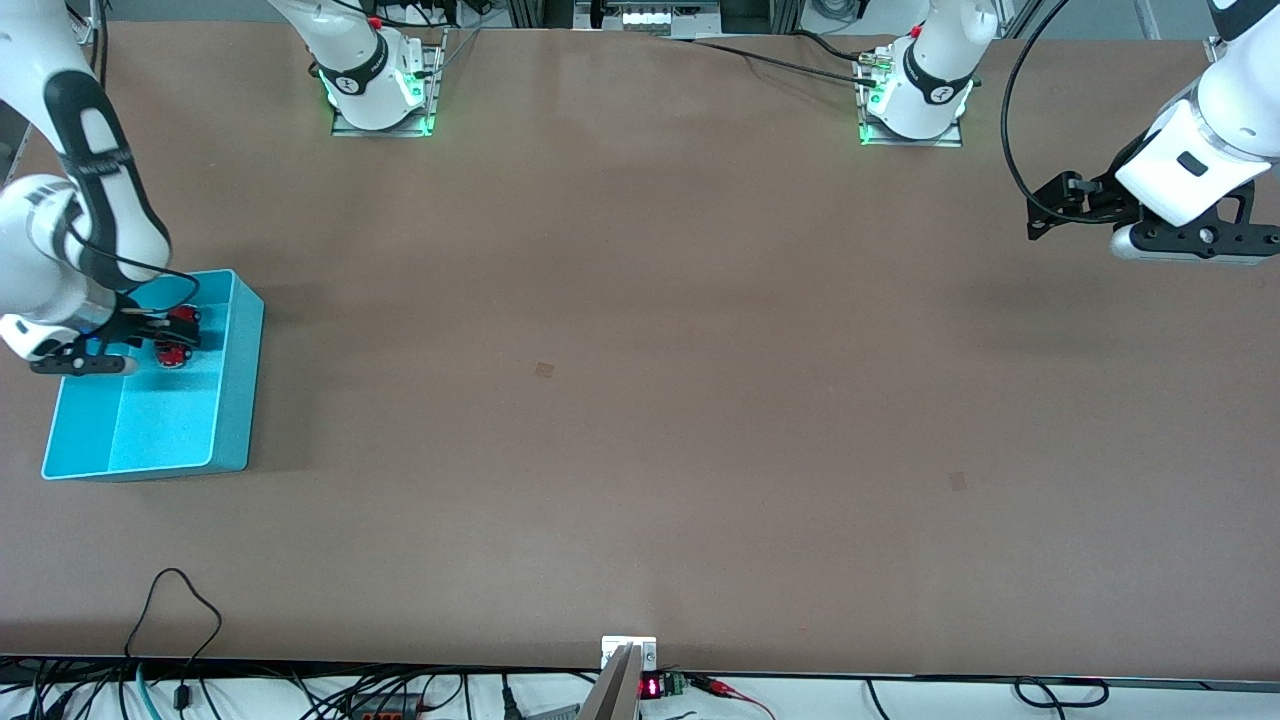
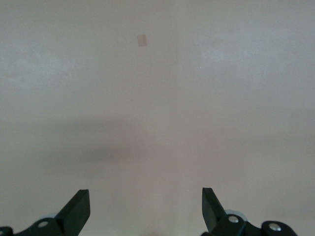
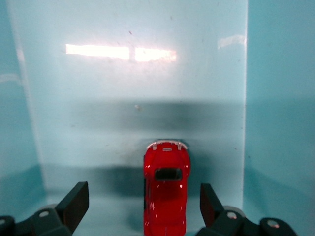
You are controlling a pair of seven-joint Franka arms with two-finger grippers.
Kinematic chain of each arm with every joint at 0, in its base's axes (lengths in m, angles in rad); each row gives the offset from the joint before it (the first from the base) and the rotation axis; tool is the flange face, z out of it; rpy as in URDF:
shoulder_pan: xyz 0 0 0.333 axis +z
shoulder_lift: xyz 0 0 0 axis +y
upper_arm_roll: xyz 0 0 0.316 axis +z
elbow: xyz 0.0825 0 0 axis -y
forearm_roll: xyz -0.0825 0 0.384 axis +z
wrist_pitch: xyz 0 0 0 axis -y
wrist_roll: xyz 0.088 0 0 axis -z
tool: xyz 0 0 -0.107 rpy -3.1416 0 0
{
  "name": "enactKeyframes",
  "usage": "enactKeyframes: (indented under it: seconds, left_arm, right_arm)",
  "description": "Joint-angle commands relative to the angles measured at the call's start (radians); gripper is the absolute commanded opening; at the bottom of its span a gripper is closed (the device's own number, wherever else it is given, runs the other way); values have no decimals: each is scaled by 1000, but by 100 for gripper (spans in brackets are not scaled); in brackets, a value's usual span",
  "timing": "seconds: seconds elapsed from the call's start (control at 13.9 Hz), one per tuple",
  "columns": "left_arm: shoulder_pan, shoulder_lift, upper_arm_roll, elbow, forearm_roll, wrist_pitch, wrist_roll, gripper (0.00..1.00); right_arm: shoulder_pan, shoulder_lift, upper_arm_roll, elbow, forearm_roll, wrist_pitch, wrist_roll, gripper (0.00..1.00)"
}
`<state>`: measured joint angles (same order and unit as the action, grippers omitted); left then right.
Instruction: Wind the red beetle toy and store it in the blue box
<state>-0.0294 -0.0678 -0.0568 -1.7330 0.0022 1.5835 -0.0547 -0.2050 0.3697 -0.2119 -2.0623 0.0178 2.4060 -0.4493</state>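
Note:
The red beetle toy [image 1: 172, 354] lies inside the blue box [image 1: 238, 400], in the half farther from the front camera. In the right wrist view the toy [image 3: 166, 196] rests on the box floor [image 3: 147, 98]. My right gripper [image 1: 180, 335] is lowered into the box and open. Its gripper [image 3: 142, 197] straddles the toy with a gap on each side, the toy lying closer to one finger [image 3: 209, 201]. My left gripper [image 1: 1190, 250] waits open and empty above bare table at the left arm's end; it also shows in the left wrist view [image 2: 146, 209].
The blue box stands at the right arm's end of the brown table [image 1: 640, 400]. A small tape patch [image 1: 544, 369] marks the middle, another [image 1: 958, 481] lies toward the left arm's end. Cables hang along the table edge nearest the front camera.

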Motion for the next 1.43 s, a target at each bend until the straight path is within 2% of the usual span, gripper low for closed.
enactKeyframes:
  seconds: [0.0, 0.36, 0.43, 0.72, 0.93, 1.08, 1.29, 1.36]
  left_arm:
    - [2, 3, -5, 16, 19, -10, -2, 100]
    - [6, 5, -5, 16, 19, -10, -2, 100]
    - [6, 5, -5, 16, 19, -10, -2, 100]
    - [8, 5, -5, 16, 19, -10, -2, 100]
    - [8, 3, -5, 16, 19, -10, -2, 100]
    - [8, 5, -5, 16, 19, -10, -2, 100]
    - [9, 3, -5, 15, 19, -11, -2, 100]
    - [9, 3, -5, 15, 19, -11, -2, 100]
  right_arm:
    - [-16, -167, 14, 8, 11, -175, -2, 100]
    - [-16, -305, 71, 210, 1, -558, 3, 100]
    - [-19, -331, 101, 244, -5, -618, 6, 100]
    - [-22, -426, 198, 316, -27, -746, 56, 100]
    - [-16, -431, 276, 416, -27, -850, 209, 100]
    - [10, -428, 275, 427, -16, -855, 260, 100]
    - [100, -422, 215, 435, -19, -866, 282, 100]
    - [104, -419, 213, 444, -19, -881, 287, 100]
